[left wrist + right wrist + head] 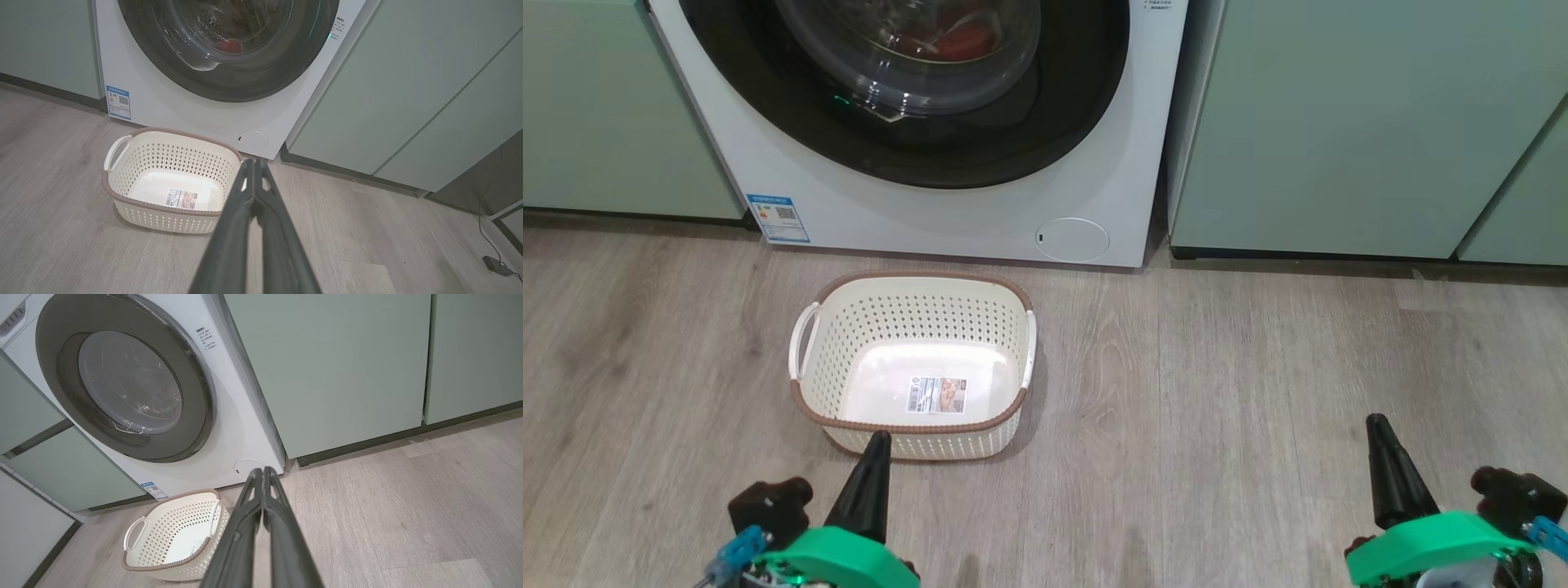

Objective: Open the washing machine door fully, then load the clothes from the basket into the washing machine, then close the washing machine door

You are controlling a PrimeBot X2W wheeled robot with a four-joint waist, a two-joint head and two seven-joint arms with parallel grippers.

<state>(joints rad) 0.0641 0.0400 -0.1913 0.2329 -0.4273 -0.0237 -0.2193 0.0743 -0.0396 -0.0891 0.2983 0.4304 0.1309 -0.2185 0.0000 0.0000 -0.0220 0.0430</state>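
Count: one washing machine (907,224), one washing machine door (1086,106), one basket (915,282), two grippers.

Also one blue sticker (778,217) at the machine's lower left corner and one small round white panel (1072,239) at its lower right. Pale green cabinets (1339,122) stand on both sides of the machine. One thin cable (488,228) lies on the wood floor (1217,392) far to the right.

Washing machine: against the far wall. Its door lies flush against the white front, black rim all round and glass bowl in the centre.

Drum contents: a patch of red fabric, the clothes (968,37), shows behind the glass in the head view and again in the left wrist view. A pale streak crosses it. Cannot tell whether that is the white garment or a reflection.

Basket: on the floor just on the near side of the machine, below the door and left of the round panel. It stands upright, with one white handle on each short side. Its bare cream base shows, with one label (937,394) stuck to it.

Left gripper (879,441): low at the near left, tip against the basket's near rim in the head view. Contact cannot be told. Its fingers are pressed together along their length and clasp nothing.

Right gripper (1378,425): near right, well apart from the basket, over bare floor. It is likewise clenched on nothing.
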